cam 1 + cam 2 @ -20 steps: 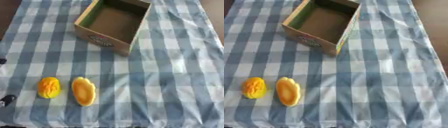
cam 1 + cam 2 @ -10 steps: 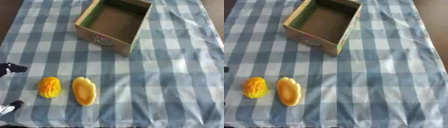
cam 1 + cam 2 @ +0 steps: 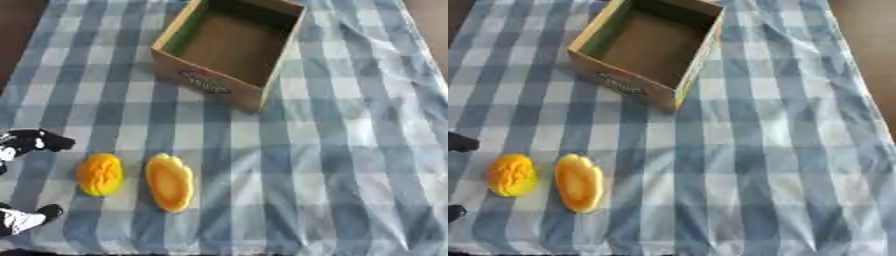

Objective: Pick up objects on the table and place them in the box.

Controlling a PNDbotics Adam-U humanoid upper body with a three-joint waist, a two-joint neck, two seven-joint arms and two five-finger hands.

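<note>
Fingertips of the left hand (image 3: 26, 142) at the left edge of the left eye view: one black-and-white tip above, level with the top of the orange lump, and another (image 3: 24, 219) below near the lower corner. The two tips stand well apart with a wide gap between, so the hand reads as spread open; it holds nothing and touches neither object. The palm is out of frame. The right hand shows in neither view.

Just beside the hand, inside the span of the two tips, lies a rounded orange-yellow lump (image 3: 100, 173) with a ridged, bumpy surface. Next to it, close but apart, lies a longer yellow oval piece (image 3: 170, 182), smoother, with a raised rim and a paler middle, its long axis running away from the camera. Both rest flat on the cloth.

A blue-and-white checked cloth (image 3: 350, 150) covers the bench, soft and lightly creased, with folds on the right side.

Far from the two objects, at the top centre, stands an open cardboard box (image 3: 229, 47), rectangular, set askew, brown inside with a greenish inner left wall and a printed label on the near outer face. Nothing is visible inside it.
</note>
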